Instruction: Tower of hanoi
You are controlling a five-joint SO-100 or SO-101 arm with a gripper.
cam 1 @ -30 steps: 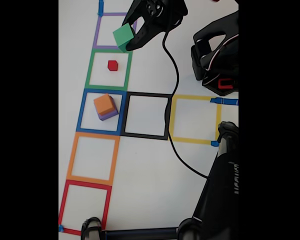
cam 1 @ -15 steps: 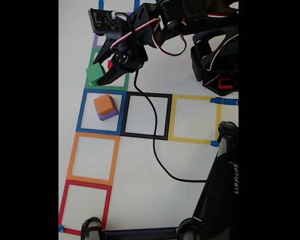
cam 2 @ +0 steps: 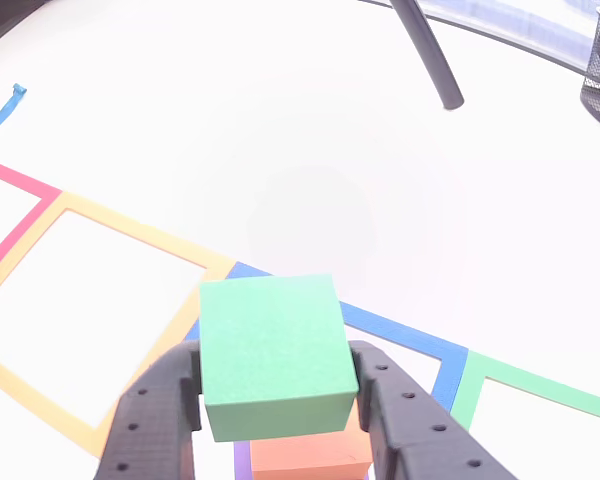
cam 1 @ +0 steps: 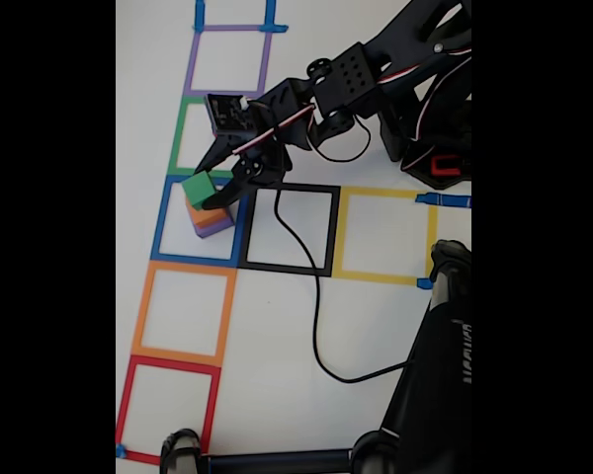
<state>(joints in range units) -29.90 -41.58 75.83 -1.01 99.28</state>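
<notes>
We see the gripper (cam 1: 208, 190) clamped on the green cube (cam 1: 199, 188), 1 black finger (cam 2: 155, 420) pressed to each side of it in the other view, where the gripper (cam 2: 275, 400) enters from the bottom edge. The green cube (cam 2: 272, 355) is held directly above the orange cube (cam 2: 315, 455), so close that we cannot tell whether the 2 touch. In the fixed view the orange cube (cam 1: 194, 212) sits on the purple cube (cam 1: 213, 225), and this stack stands inside the blue tape square (cam 1: 200, 221). Taking that blue square as our landmark, the green tape square (cam 1: 188, 138) adjoins it on the upper side and the purple tape square (cam 1: 229, 59) lies beyond that; the black tape square (cam 1: 290, 228) adjoins it on the right, with the yellow tape square (cam 1: 386, 235) further right; the orange tape square (cam 1: 182, 312) adjoins it below, and the red tape square (cam 1: 168, 408) lies below that. The arm (cam 1: 356, 84) reaches toward the blue square from the upper right, and a black cable (cam 1: 314, 306) trails from it down across the black square onto the white table (cam 1: 277, 326).
</notes>
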